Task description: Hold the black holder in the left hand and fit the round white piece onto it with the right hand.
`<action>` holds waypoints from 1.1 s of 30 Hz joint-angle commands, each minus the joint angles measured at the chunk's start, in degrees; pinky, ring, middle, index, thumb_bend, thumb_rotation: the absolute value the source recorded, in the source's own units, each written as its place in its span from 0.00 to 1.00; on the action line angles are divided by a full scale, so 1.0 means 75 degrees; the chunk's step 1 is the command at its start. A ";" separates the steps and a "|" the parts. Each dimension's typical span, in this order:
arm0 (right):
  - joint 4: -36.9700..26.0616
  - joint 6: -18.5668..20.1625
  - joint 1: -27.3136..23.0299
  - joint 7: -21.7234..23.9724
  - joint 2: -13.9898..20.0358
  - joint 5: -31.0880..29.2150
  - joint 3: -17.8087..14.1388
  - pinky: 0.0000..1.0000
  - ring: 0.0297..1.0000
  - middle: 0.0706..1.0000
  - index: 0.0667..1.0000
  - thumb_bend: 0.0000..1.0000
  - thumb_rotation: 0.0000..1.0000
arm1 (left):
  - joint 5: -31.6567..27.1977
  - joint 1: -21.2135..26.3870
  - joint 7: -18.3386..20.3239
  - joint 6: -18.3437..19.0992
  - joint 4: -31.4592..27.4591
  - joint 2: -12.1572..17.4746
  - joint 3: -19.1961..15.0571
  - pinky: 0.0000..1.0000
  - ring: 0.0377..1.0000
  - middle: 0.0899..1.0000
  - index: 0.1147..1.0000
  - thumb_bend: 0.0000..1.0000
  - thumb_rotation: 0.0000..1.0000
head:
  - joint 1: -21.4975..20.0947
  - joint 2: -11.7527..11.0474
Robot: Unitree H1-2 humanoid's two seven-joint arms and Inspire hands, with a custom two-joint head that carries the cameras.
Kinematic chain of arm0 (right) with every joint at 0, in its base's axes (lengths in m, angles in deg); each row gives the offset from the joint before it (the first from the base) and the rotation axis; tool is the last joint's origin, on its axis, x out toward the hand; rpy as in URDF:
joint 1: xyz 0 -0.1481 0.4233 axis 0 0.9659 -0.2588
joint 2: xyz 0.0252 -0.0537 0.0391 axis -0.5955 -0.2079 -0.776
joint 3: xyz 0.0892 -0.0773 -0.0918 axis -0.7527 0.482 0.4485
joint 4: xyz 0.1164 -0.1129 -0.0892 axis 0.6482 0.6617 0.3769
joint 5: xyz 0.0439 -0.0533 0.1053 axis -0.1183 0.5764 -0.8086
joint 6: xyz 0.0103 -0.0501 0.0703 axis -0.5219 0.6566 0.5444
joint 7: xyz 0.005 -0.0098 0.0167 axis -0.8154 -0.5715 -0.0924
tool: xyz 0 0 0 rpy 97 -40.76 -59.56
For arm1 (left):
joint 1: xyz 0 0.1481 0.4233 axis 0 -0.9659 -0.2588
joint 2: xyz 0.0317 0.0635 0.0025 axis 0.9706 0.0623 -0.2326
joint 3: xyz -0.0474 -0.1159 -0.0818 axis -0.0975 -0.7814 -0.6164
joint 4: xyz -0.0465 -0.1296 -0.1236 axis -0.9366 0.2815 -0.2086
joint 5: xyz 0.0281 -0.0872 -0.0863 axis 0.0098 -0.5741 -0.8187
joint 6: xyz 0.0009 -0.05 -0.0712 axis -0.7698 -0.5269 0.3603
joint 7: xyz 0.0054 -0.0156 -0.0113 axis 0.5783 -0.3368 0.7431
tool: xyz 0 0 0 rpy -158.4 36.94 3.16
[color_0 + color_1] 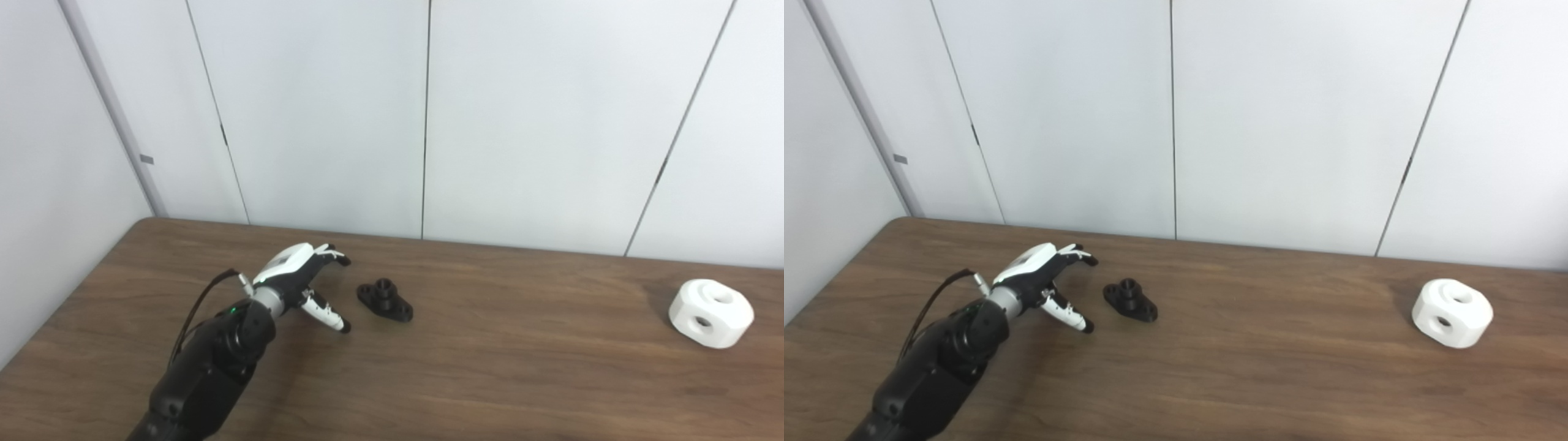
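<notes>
The black holder (384, 300) lies flat on the brown table (490, 380), a diamond-shaped flange with a short round post standing up from it. Just left of it hovers my left hand (304, 283), open, thumb and fingers spread towards the holder without touching it. Far off at the table's right end rests the round white piece (710, 313), a chunky faceted block with round holes in its top and side. My right hand is not in either view.
White wall panels (429, 122) rise directly behind the table's far edge. A side wall (55, 184) stands close to the table's left end. My left forearm (202, 373) reaches up from the bottom left over the table.
</notes>
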 commanded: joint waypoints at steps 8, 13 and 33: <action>-0.0047 -0.0419 0.0167 -0.0097 -0.0358 0.0113 0.0219 0.52 0.67 0.67 0.67 0.35 0.65 | -0.0040 0.0426 0.0049 -0.0582 0.1014 -0.0118 0.0463 0.99 0.99 0.99 0.81 0.96 0.07 | -0.0154 0.0054; -0.0092 -0.0442 0.0278 -0.0117 -0.0378 0.0152 0.0265 0.52 0.65 0.66 0.67 0.34 0.64 | -0.0187 0.0592 0.0109 -0.0770 0.1244 -0.0178 0.0567 0.99 0.99 0.99 0.81 0.95 0.08 | -0.0211 0.0096; -0.0179 -0.0634 0.0661 -0.0127 -0.0485 0.0312 0.0408 0.50 0.65 0.67 0.67 0.32 0.65 | -0.0378 0.0721 -0.0008 -0.1301 0.1664 -0.0428 0.0765 1.00 1.00 1.00 0.79 0.95 0.06 | -0.0471 0.0230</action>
